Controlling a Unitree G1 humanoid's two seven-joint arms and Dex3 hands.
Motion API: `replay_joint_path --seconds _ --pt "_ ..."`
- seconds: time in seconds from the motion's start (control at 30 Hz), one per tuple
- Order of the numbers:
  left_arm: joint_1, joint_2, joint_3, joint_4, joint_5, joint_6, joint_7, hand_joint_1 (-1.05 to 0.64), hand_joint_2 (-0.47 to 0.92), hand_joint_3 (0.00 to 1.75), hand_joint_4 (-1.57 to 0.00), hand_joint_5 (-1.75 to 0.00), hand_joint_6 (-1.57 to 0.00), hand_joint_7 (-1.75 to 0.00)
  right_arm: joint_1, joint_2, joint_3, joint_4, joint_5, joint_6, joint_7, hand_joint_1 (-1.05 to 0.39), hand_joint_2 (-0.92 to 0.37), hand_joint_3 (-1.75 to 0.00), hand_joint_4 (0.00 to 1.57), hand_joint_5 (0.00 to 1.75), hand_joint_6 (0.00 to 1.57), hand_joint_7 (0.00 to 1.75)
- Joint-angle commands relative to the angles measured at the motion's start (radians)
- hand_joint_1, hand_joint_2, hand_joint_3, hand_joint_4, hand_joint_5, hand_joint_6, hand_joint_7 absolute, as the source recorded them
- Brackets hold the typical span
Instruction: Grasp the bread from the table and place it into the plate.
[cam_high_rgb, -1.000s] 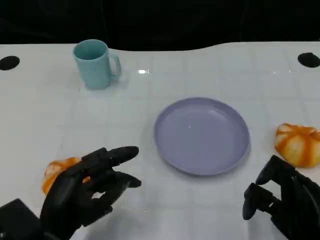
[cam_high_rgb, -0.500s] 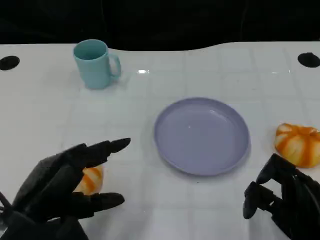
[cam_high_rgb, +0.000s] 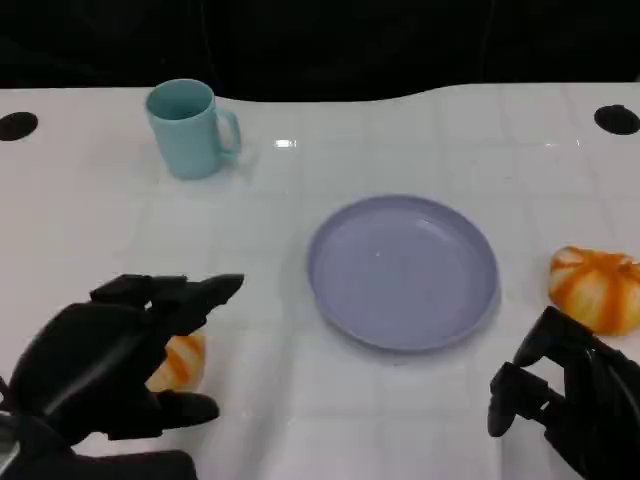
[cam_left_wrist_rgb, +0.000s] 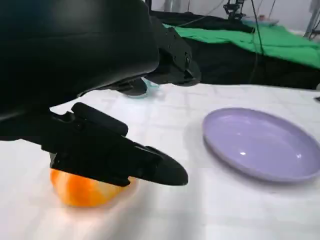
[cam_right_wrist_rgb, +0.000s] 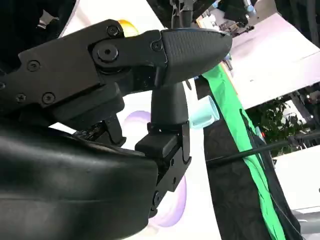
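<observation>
Head view, white table (cam_high_rgb: 420, 130): lilac plate (cam_high_rgb: 403, 270) right of centre, bare inside. Teal mug (cam_high_rgb: 190, 128) at upper left, handle to the right. Two orange-and-white breads: one bread roll (cam_high_rgb: 178, 362) at lower left, partly covered by the left hand (cam_high_rgb: 105, 365); a second roll (cam_high_rgb: 596, 288) at the right edge, just right of the plate and apart from it. Both rolls lie on the table, neither in the plate.

Left hand, lower left of frame: fingers spread, upper ones reaching toward the plate over the roll, another finger (cam_high_rgb: 180, 408) below it. The roll sits between them; contact cannot be told from this view.

Right hand (cam_high_rgb: 560, 400), lower right corner: fingers curled in, nothing in them, just below the second roll and apart from it.

Left wrist view: adds the underside. The roll (cam_left_wrist_rgb: 85, 187) rests on the table at lower left of frame, with one black finger (cam_left_wrist_rgb: 115, 160) held in front of its top, and the other fingers (cam_left_wrist_rgb: 170, 55) held well above, apart from it. Plate (cam_left_wrist_rgb: 265, 145) at right; a bit of the mug (cam_left_wrist_rgb: 150, 85) behind the hand.

Right wrist view: the right hand's own fingers (cam_right_wrist_rgb: 150, 60) close up, bent, holding nothing; a sliver of the second roll (cam_right_wrist_rgb: 125, 25) at top, plate (cam_right_wrist_rgb: 175, 200) and mug (cam_right_wrist_rgb: 204, 116) beyond.
</observation>
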Motion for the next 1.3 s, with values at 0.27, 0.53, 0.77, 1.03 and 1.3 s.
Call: replay_joint_path --seconds 0.27,0.53,0.77,1.03,1.3 --pt "-0.015 0.035 -0.074 -0.083 0.307 0.146 -0.085 -0.6 0.92 0.02 -0.06 -0.15 -0.21 0.0 -0.005 -0.006 -0.017 0.005 0.008 -0.012 0.0 -0.59 -0.92 -0.36 0.75 1.75 0.61 1.6" --pt "-0.118 0.049 -0.134 0.095 0.338 0.177 -0.112 -0.58 0.92 0.01 -0.08 -0.11 -0.19 0.0 -0.002 -0.006 -0.012 -0.001 0.007 -0.009 0.001 -0.6 -0.92 -0.36 0.76 1.75 0.61 1.59" --pt "-0.201 0.042 -0.187 0.274 0.314 0.197 -0.097 -0.57 0.91 0.0 -0.08 -0.08 -0.16 0.0 0.001 -0.009 -0.013 -0.01 0.007 -0.003 -0.003 -0.61 -0.92 -0.34 0.76 1.75 0.62 1.57" --pt "-0.286 0.035 -0.245 0.436 0.29 0.222 -0.076 -0.57 0.91 0.0 -0.06 -0.05 -0.12 0.0 0.003 -0.013 -0.012 -0.013 0.005 -0.007 0.002 -0.61 -0.92 -0.36 0.76 1.75 0.62 1.59" --pt "-0.38 0.032 -0.3 0.624 0.262 0.219 -0.009 -0.58 0.91 0.0 -0.07 -0.05 -0.13 -0.01 0.003 -0.01 -0.011 -0.016 0.012 0.006 -0.002 -0.61 -0.92 -0.36 0.75 1.75 0.61 1.61"
